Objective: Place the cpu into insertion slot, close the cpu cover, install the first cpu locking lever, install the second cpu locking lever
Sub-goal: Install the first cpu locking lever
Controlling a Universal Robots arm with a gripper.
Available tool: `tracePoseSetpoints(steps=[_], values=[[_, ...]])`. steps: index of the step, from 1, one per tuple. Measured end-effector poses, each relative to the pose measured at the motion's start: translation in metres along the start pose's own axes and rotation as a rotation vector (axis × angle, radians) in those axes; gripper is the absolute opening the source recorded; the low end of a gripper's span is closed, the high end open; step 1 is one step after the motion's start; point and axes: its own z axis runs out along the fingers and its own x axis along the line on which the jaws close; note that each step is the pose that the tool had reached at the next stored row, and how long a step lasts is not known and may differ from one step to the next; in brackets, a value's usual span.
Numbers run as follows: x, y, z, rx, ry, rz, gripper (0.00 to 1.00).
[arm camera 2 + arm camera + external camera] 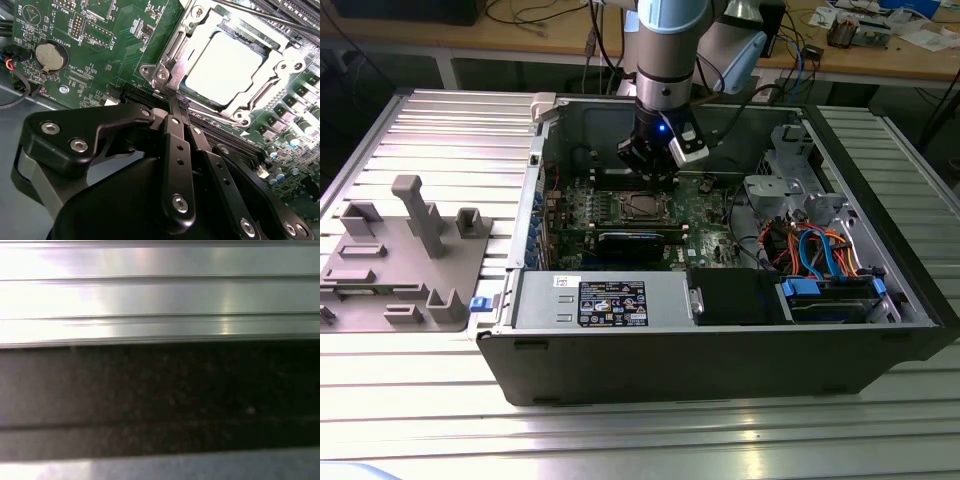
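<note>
Coin battery (50, 55) sits well apart on the green board (107, 35); my gripper (176, 104), fingers pressed together and pinching nothing I can see, holds its tips at a corner of the insertion slot (159, 74), I judge to press there. The cpu (222, 67) lies seated in that slot, the cpu cover (280, 75) folded flat over its edges

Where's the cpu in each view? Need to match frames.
Exterior view: cpu mid-motherboard inside the case, directly beneath the gripper.
Second wrist view: cpu, a pale square framed by the cpu cover, just past the gripper.
First wrist view: ribbed metal and a dark band.
Shared landmark: the gripper.
</note>
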Motion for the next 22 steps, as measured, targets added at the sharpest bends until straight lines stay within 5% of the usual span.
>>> tracePoseSetpoints(steps=[11,22], values=[[-0.0001,0.0002,-0.0020,-0.0004,-0.0002,0.000,0.11],[-0.0001,-0.0002,0.0026,0.0088,-0.0003,0.000,0.11]])
